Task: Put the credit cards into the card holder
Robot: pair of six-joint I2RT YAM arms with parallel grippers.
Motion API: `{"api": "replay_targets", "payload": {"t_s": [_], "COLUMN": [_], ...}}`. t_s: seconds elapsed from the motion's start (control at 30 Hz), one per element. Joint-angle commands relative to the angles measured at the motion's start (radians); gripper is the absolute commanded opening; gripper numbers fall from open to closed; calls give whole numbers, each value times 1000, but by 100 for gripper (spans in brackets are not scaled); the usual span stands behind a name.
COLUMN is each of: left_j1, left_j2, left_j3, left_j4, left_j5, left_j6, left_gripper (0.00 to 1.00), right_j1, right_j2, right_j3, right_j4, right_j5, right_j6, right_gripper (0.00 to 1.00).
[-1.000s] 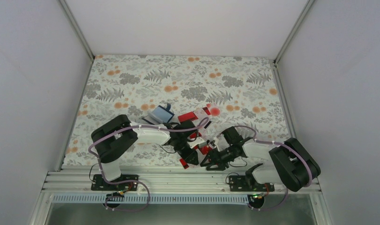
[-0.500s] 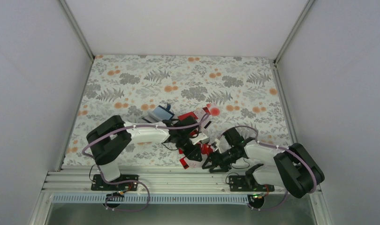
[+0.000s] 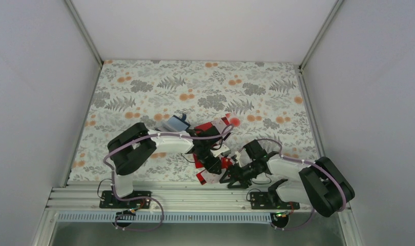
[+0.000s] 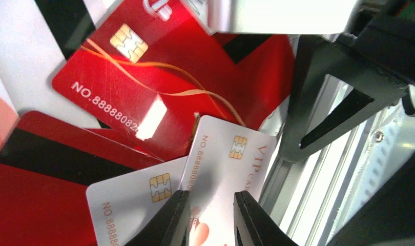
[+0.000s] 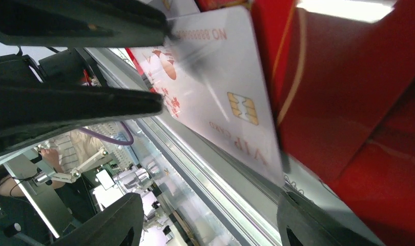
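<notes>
On the flowered table [image 3: 144,87] the card holder [image 3: 175,123] lies with pale blue showing, at 11 o'clock of the heap of credit cards [image 3: 210,128] and just beside it. The left gripper [image 4: 210,196] stands over the heap's near end with its 2 fingers a narrow slit apart, tips upon 1 white VIP card [image 4: 231,154] that overlaps the red ones; whether it presses that card I cannot tell. At 3 o'clock of that card the right gripper [image 3: 230,180] hangs by the table's near rail [image 3: 169,197], jaws wide and closed on nothing.
</notes>
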Motion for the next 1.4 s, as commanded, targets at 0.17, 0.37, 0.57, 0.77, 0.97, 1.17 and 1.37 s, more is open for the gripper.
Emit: {"api": "replay_targets", "payload": {"t_s": [0.17, 0.37, 0.57, 0.77, 0.97, 1.17, 1.37], "left_j1": [-14, -26, -32, -31, -29, -31, -36], "left_j2": [34, 17, 10, -50, -70, -30, 16], "left_j3": [-4, -43, -55, 7, 53, 32, 10], "left_j4": [-22, 21, 39, 1, -37, -55, -54], "left_j5": [-2, 75, 113, 16, -66, -125, -125], "left_j6": [21, 25, 30, -9, -19, -3, 12], "left_gripper": [24, 24, 24, 23, 23, 23, 24], "right_j1": [5, 5, 5, 5, 5, 5, 4], "right_j2": [22, 31, 34, 1, -34, -26, -27], "right_j3": [-17, -10, -14, -24, -41, -59, -63], "right_j4": [117, 143, 164, 125, 76, 89, 92], "right_j5": [100, 99, 94, 93, 105, 113, 119], "right_j6": [8, 18, 27, 22, 10, 21, 27], "right_gripper": [66, 63, 61, 61, 62, 62, 62]}}
